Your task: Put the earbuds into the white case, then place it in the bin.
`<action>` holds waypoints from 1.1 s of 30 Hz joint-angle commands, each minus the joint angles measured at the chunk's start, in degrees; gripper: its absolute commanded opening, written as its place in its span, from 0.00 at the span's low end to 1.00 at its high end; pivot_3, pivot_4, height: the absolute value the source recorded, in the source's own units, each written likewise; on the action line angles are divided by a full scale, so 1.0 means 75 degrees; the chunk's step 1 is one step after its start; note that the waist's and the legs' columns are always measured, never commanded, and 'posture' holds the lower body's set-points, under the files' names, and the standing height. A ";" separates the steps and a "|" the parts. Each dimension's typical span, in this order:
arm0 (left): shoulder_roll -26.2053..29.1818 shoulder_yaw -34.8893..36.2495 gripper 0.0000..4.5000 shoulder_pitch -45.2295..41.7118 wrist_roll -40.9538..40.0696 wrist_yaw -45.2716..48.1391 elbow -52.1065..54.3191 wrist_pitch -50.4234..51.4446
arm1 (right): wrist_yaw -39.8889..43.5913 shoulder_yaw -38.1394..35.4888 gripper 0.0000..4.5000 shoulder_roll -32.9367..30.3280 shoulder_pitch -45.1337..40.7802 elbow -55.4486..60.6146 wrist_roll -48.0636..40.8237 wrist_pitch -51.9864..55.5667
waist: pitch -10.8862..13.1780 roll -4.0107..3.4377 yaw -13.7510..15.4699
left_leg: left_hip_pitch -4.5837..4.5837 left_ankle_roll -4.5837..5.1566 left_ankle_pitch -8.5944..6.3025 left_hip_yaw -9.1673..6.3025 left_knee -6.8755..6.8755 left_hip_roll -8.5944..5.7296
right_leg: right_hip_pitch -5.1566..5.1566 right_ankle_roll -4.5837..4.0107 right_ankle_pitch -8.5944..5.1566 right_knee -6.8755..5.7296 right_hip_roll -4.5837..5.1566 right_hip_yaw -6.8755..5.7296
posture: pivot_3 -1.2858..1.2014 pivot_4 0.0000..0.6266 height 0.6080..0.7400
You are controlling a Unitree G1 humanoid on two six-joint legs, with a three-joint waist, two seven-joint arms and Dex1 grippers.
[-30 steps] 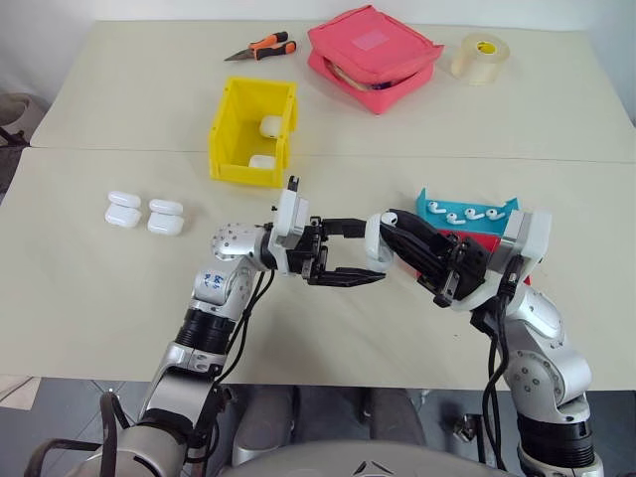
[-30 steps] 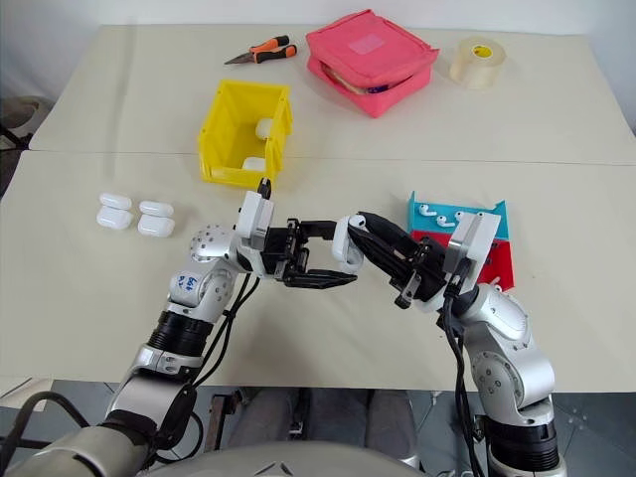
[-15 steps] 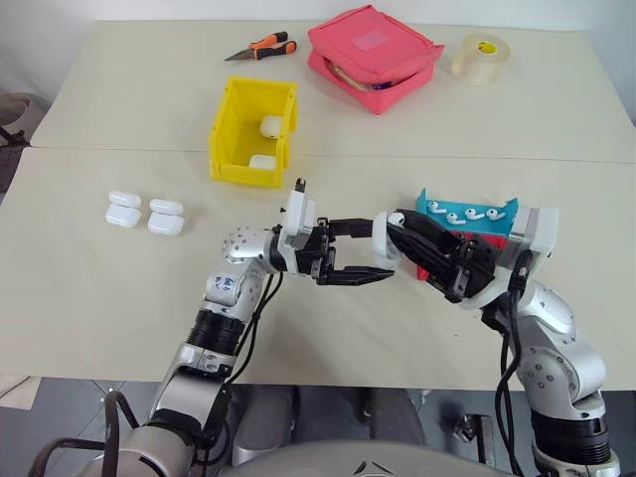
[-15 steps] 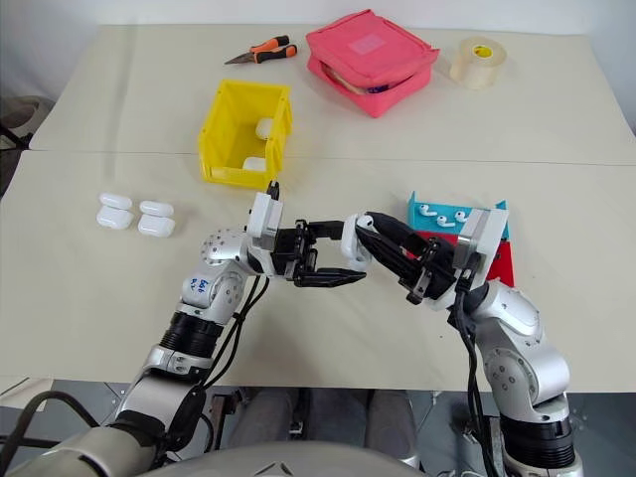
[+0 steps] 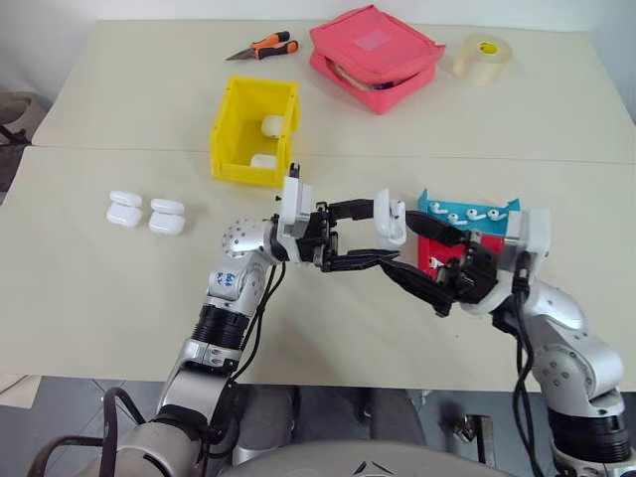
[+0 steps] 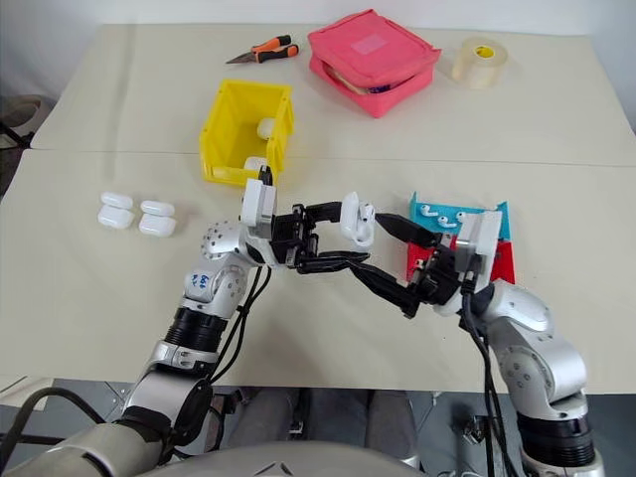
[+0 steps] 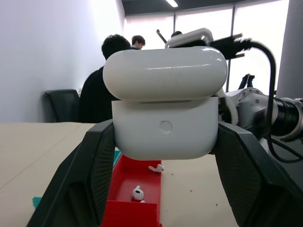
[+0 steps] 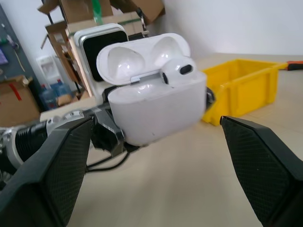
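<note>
My left gripper (image 5: 383,234) is shut on the white case (image 5: 390,219), held above the table's middle with its lid flipped up. One earbud (image 8: 182,66) sits in a slot of the case (image 8: 156,104). My right gripper (image 5: 399,243) is open, one finger beside the case and the other below it, touching nothing. More earbuds (image 5: 467,215) lie in the blue tray, and two (image 7: 137,192) in the red tray. The yellow bin (image 5: 231,129) stands behind my left arm with two white cases (image 5: 270,125) inside.
The blue tray (image 5: 502,211) and red tray (image 5: 437,253) sit under my right arm. Two spare white cases (image 5: 124,209) lie at the left. A pink pouch (image 5: 373,55), tape roll (image 5: 484,57) and orange pliers (image 5: 263,46) are at the back. People stand in the room beyond.
My right gripper has opened wide. The left gripper still holds the case in about the same spot.
</note>
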State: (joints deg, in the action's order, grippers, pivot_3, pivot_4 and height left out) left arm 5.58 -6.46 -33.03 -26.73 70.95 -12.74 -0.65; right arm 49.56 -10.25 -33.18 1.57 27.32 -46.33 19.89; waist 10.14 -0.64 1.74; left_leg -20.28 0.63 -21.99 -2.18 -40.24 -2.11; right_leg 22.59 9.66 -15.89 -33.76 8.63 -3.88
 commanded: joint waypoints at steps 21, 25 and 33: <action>0.0356 -0.0103 0.61 0.0740 0.0209 0.0031 0.0216 -0.1054 | 0.2397 -0.2505 0.99 -0.2758 0.1365 -0.2540 0.2216 -0.1486 | -0.0001 -0.0002 -0.0060 | 0.0024 0.0004 0.0000 0.0095 0.0007 0.0023 | -0.0005 0.0002 0.0001 0.0000 -0.0009 0.0024 | 0.52 0.24 1.00; 0.0308 -0.0164 0.61 0.0771 0.0244 -0.0061 0.0218 -0.1138 | 0.2258 -0.1543 0.99 -0.3532 -0.0191 -0.3142 0.2630 -0.0634 | -0.0001 -0.0002 -0.0052 | 0.0018 0.0005 0.0000 0.0093 0.0001 0.0018 | -0.0003 0.0006 0.0003 0.0004 -0.0004 0.0026 | 0.52 0.24 1.00; 0.0184 -0.0187 0.61 0.0837 0.0318 -0.0254 0.0219 -0.1341 | 0.3346 0.1626 0.99 -0.3793 -0.5102 -0.6512 0.4986 -0.1263 | 0.0000 -0.0007 -0.0055 | -0.0001 0.0004 0.0000 0.0077 0.0006 0.0017 | 0.0007 0.0006 0.0004 0.0018 -0.0002 0.0009 | 0.52 0.24 1.00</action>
State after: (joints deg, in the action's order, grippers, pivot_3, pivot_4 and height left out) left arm 7.33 -7.88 -26.47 -24.35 69.55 -12.22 -9.58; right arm 72.76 -0.08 -60.88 -34.04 -17.24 -12.95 13.57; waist 10.14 -0.69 1.33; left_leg -20.31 0.65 -21.98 -1.59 -40.21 -1.98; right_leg 22.67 9.71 -15.87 -33.62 8.62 -3.82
